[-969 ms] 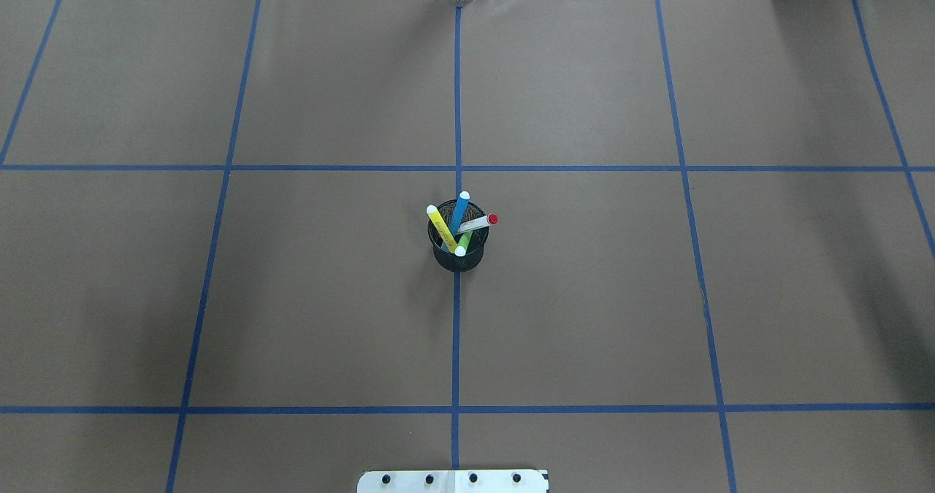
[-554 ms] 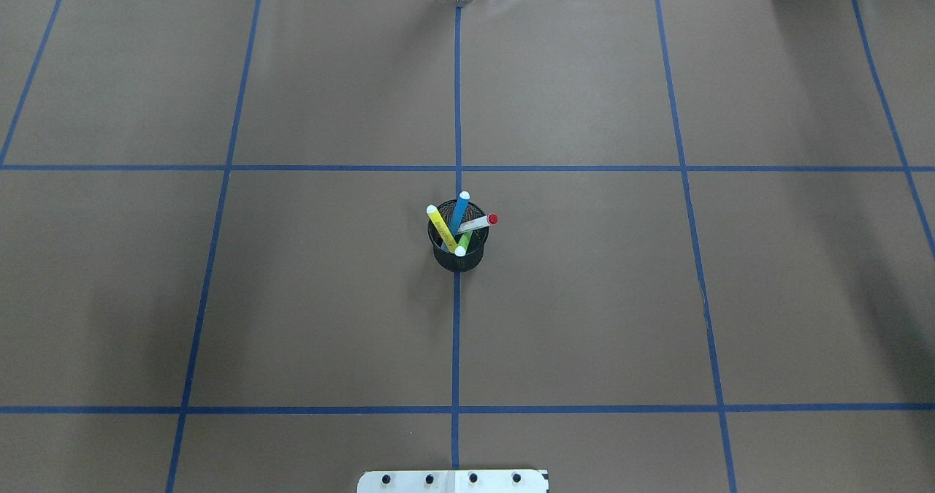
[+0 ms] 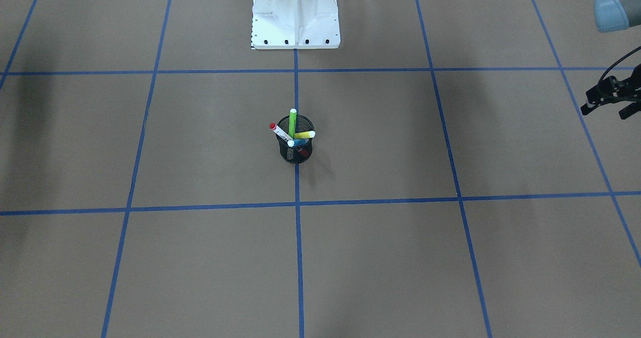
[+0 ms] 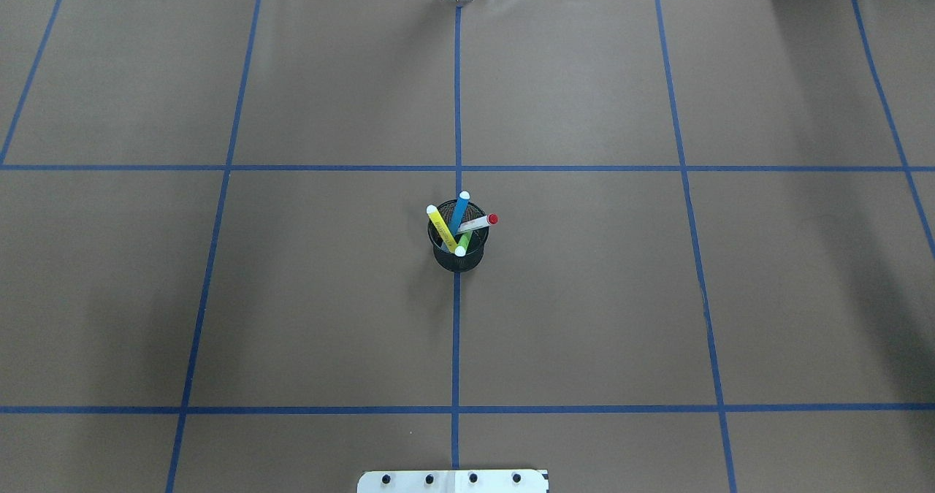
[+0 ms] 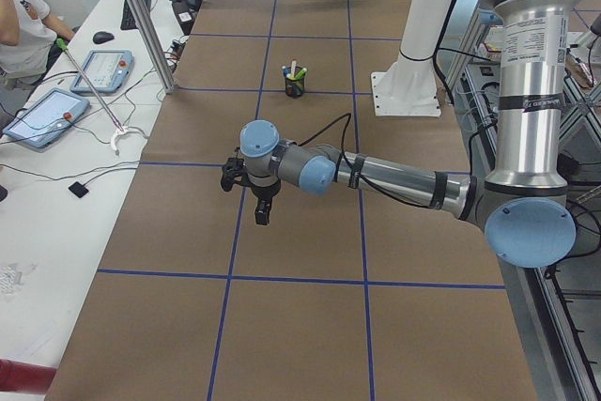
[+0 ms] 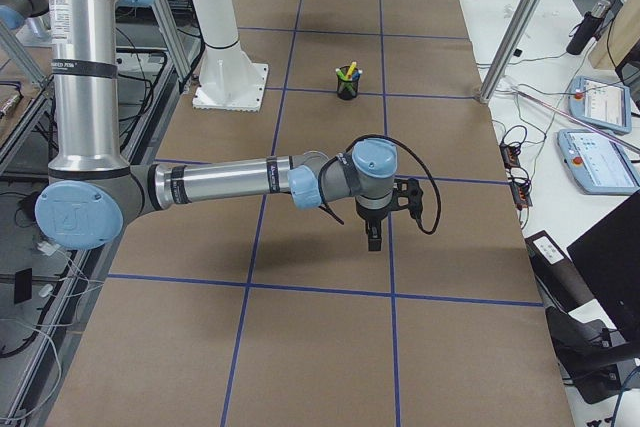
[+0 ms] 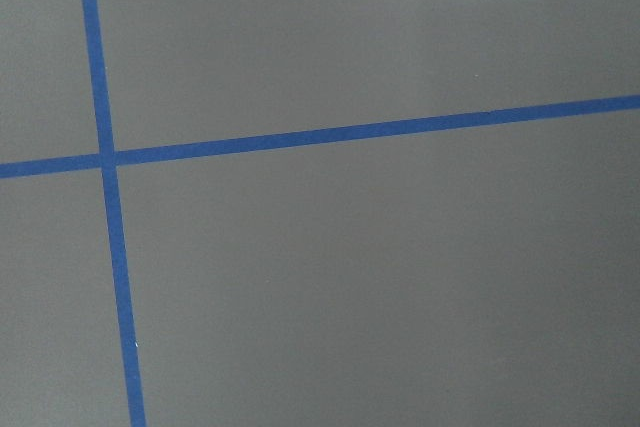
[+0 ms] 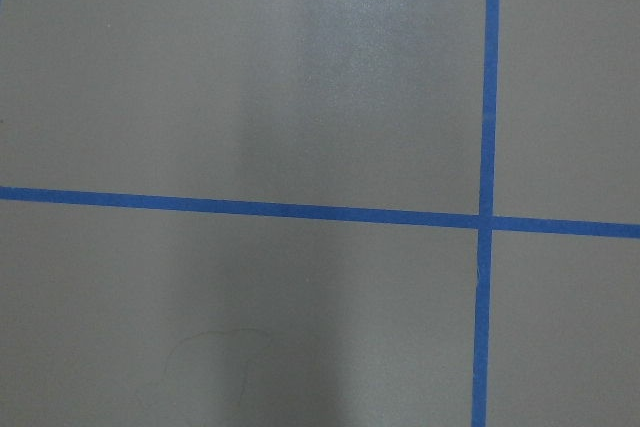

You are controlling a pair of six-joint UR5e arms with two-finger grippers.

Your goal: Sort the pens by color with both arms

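Four pens stand together in a black mesh cup [image 4: 458,258] at the table's middle: blue [image 4: 459,214], yellow [image 4: 440,228], lime green [image 4: 463,243], and a white one with a red end [image 4: 478,223]. In the front view the cup [image 3: 296,155] holds the green pen [image 3: 292,120] upright. My left gripper [image 5: 262,216] hangs fingers down over bare table, far from the cup [image 5: 294,87]; only black parts of it show at the front view's right edge [image 3: 608,97]. My right gripper [image 6: 373,240] likewise hangs far from the cup [image 6: 347,87]. Both are open.
Brown paper with a blue tape grid [image 4: 456,332] covers the table. The white pedestal base [image 3: 295,12] stands behind the cup. Both wrist views show only paper and tape lines. Tablets and cables lie on side benches [image 5: 56,110].
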